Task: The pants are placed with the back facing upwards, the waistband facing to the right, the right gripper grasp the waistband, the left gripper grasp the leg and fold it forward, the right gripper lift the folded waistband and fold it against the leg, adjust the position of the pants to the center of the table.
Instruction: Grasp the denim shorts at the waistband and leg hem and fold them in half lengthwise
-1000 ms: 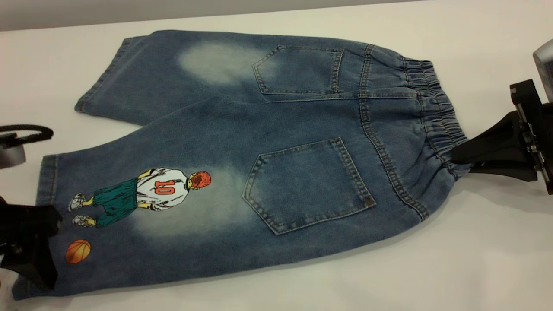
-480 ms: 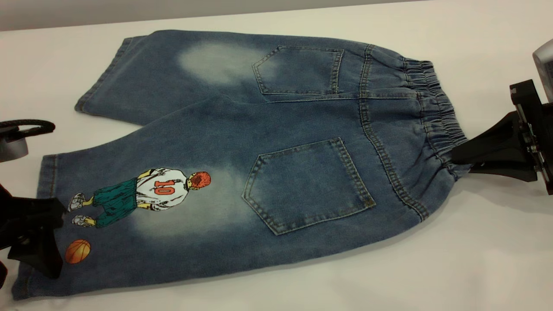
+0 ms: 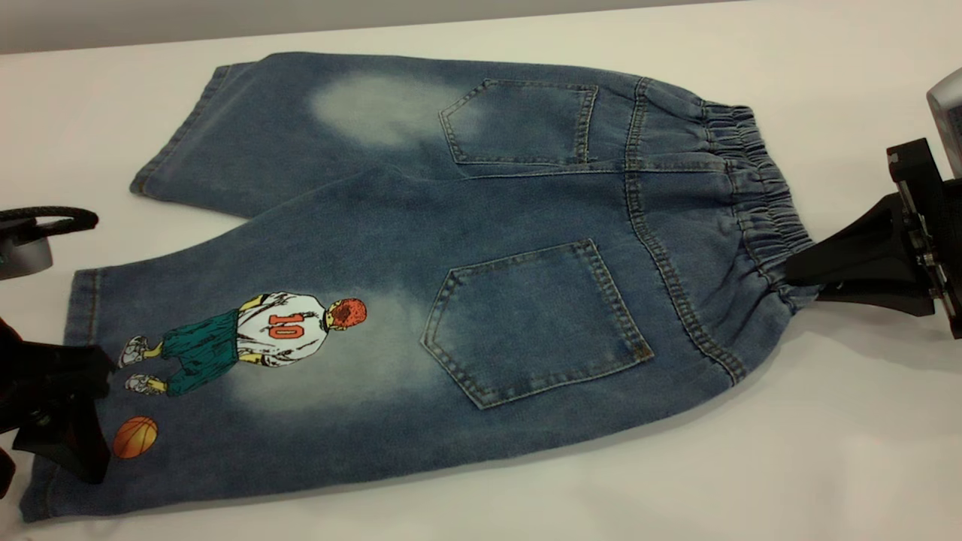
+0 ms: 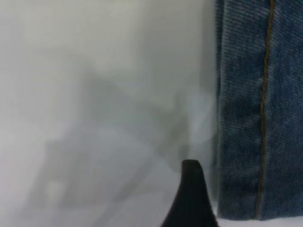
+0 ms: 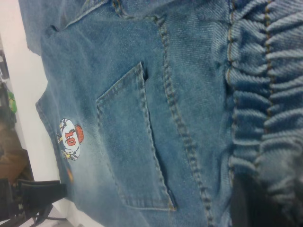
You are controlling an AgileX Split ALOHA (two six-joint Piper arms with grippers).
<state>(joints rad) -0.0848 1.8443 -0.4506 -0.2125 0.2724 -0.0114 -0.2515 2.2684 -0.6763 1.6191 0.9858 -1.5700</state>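
The pants (image 3: 451,278) lie flat, back up, across the worktop (image 3: 827,466), waistband (image 3: 759,203) to the right. The right gripper (image 3: 800,272) is clamped on the waistband's near end. The left gripper (image 3: 90,406) sits at the printed leg (image 3: 248,376) hem, left edge; it is open, not gripping.
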